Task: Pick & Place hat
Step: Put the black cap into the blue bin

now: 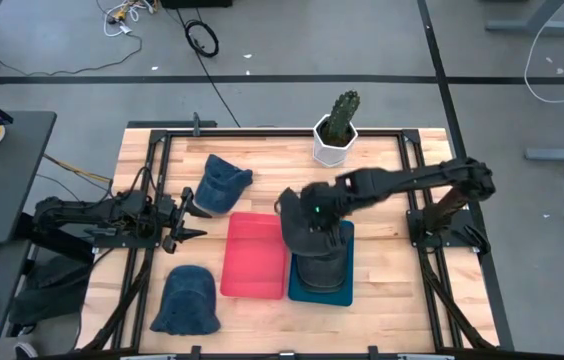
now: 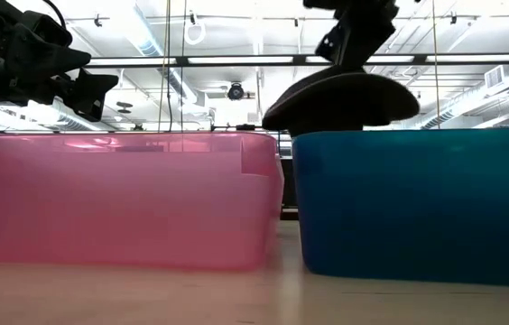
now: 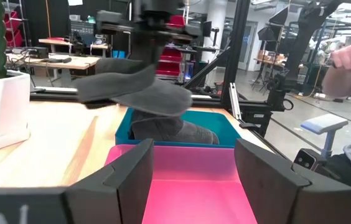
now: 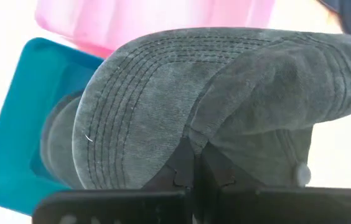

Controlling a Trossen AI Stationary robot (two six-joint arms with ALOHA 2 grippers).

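A dark grey cap [image 1: 314, 232] hangs from my right gripper [image 1: 307, 212] above the blue bin [image 1: 344, 293]; in the low view the cap [image 2: 340, 97] floats just over the bin's rim [image 2: 417, 135]. Another grey hat [image 3: 172, 129] lies inside the blue bin. An empty pink bin [image 1: 254, 255] stands beside it on the left. Two blue caps rest on the table, one at the far left [image 1: 224, 182] and one near the front [image 1: 187, 300]. My left gripper [image 3: 194, 180] is open, hovering left of the pink bin, touching nothing. My right gripper [image 4: 191, 171] is shut on the grey cap, pinching a fold of the crown [image 4: 194, 140] close to where the stitched brim [image 4: 119, 106] begins. The fingers come from above, pointing down. The cap is lifted clear and hangs below them over the blue bin, its brim roughly level.
A white pot with a cactus [image 1: 337, 130] stands at the far edge behind the bins. Black frame rails [image 1: 162, 150] run along the table's sides. A person's hand [image 3: 350, 57] shows beyond the table on the right. Bare wood lies between the pink bin and the left arm.
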